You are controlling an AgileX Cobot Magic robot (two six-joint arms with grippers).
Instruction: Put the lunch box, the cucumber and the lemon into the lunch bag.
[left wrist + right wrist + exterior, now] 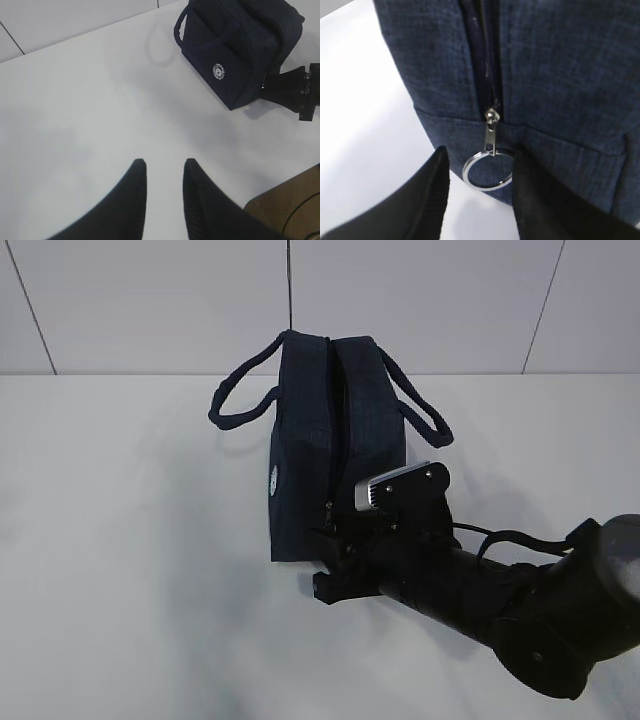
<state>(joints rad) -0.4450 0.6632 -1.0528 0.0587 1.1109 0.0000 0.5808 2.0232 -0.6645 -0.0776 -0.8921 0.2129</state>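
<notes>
Lunch bag (335,445): upright on table (130,540).
Right gripper (480,172): jaws apart, straddling zipper ring (487,172).
Left gripper (161,172): jaws slightly apart, empty.

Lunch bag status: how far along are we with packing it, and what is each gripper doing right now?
Done: none of the food is on the table, though no view shows inside the lunch bag. In hand: the right gripper brackets the silver ring pull at the zipper's end, not visibly pinching it. The left gripper hangs open and empty over bare table. Left: working the zipper.
</notes>
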